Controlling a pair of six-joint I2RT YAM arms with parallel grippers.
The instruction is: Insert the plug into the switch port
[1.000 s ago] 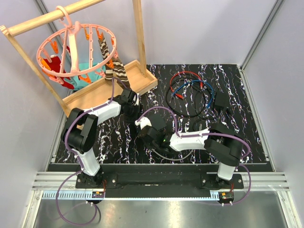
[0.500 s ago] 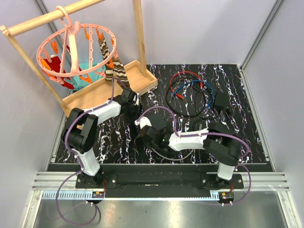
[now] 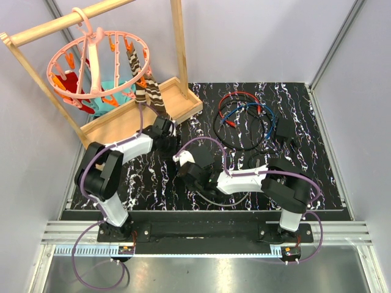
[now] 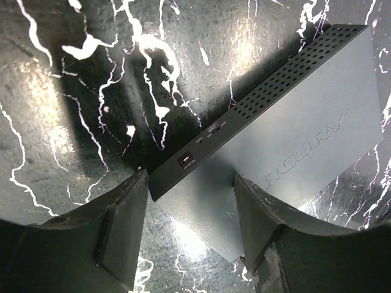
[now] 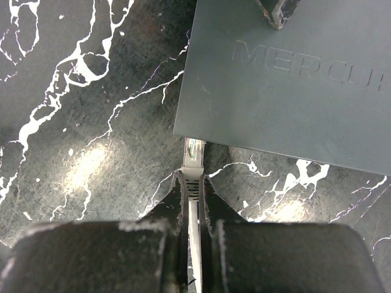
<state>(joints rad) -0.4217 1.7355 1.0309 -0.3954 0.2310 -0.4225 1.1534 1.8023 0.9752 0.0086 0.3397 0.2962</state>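
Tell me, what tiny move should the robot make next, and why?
Probably nudge the right tool forward so the plug slides into the black box: its clear tip sits at the box's edge, pinched in the shut tool, while the left tool straddles the box's corner.

Mat is black with white marble veins all over. Switch is matte dark grey, rows of little dots along one edge. Plug is clear up front, white behind. Pink hanger, orange clips, brown-and-white striped sock, red and blue cables.
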